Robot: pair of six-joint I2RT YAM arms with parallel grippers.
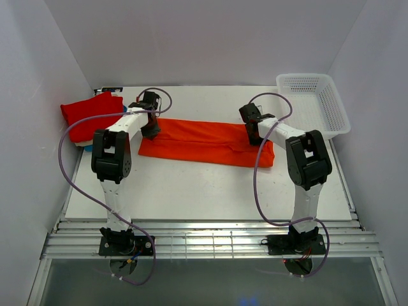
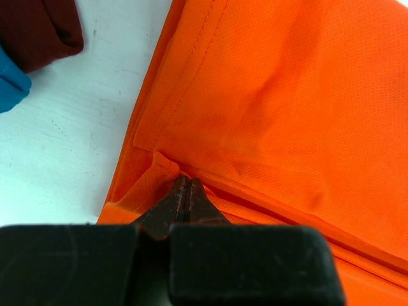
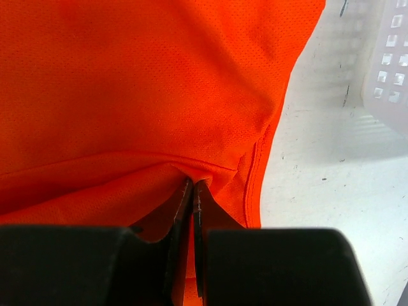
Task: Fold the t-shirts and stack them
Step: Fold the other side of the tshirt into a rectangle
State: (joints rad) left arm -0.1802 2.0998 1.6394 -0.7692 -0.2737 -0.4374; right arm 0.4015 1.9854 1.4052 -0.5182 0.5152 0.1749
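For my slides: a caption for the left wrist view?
Left gripper, jaws shut on the orange t-shirt; red t-shirt and teal t-shirt beyond.

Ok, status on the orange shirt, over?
Both shut on the orange shirt: left fingers at one end, right fingers at the other. Folded lengthwise, flat. Nothing in the way.

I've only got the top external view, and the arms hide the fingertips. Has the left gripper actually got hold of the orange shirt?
Observer: Yes. The left wrist view shows the left gripper shut on a small ridge of the orange shirt, near its edge.
Operator: And the right one?
Observer: The right gripper is shut as well, with cloth puckering at its tips, just inside the stitched hem.
Operator: Anything close to the left pinch?
Observer: The red shirt with a teal-blue shirt beside it, both apart from the orange one across bare table.
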